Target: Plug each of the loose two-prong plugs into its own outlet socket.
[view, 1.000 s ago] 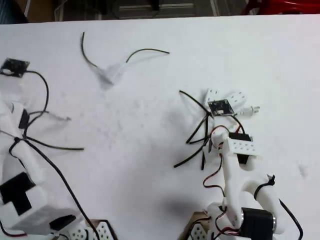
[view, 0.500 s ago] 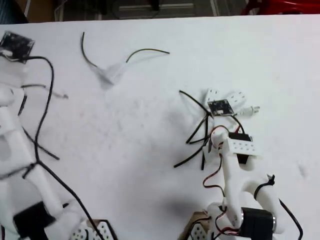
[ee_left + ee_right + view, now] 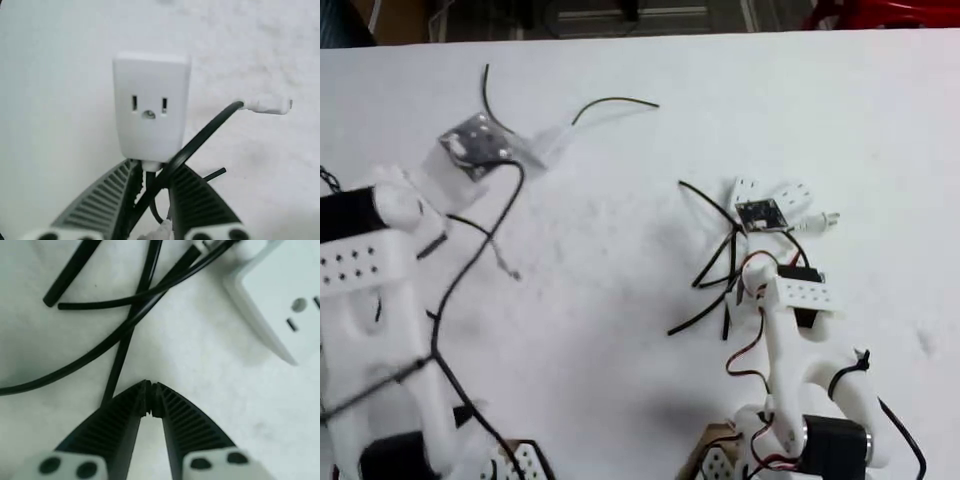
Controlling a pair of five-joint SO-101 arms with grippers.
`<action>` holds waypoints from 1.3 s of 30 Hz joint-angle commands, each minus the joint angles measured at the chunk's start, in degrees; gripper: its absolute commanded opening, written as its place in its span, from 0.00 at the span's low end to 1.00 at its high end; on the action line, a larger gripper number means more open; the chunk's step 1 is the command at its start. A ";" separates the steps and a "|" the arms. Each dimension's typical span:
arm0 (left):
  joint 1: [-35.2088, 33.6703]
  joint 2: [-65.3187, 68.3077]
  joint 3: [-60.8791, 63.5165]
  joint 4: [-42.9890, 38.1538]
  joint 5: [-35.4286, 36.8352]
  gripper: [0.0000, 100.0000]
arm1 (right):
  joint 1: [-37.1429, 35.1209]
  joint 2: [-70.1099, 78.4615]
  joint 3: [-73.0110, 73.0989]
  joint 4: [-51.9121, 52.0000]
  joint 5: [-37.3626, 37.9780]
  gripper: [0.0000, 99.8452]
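- The left tool (image 3: 150, 174) was pinching the white outlet socket (image 3: 150, 105) at its cord end, with the slotted face turned toward the wrist camera, above the counter (image 3: 50, 125).
- A black cord (image 3: 200, 140) crossed that tool's fingers and ended in a white two-prong plug (image 3: 267, 104) near the held socket, not inserted.
- The right tool (image 3: 150, 399) was pressed together, tip to tip, low over the counter beside tangled black cords (image 3: 125, 335).
- A second outlet socket (image 3: 282, 300) lay nearby, apart from that tool.
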 commanded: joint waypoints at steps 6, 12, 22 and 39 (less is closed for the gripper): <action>8.75 -7.25 12.13 -0.26 1.85 0.02 | -0.13 -0.13 -0.18 -0.48 0.44 0.02; 1.36 -7.52 26.90 -24.97 -0.70 0.02 | -0.13 -0.13 -0.18 -0.48 0.44 0.02; -3.91 -21.76 36.75 -43.34 -4.66 0.02 | -0.13 -0.13 -0.18 -0.22 0.44 0.02; 4.35 -18.51 37.45 -12.48 -0.88 0.17 | -0.13 -0.13 -0.09 -0.22 0.44 0.02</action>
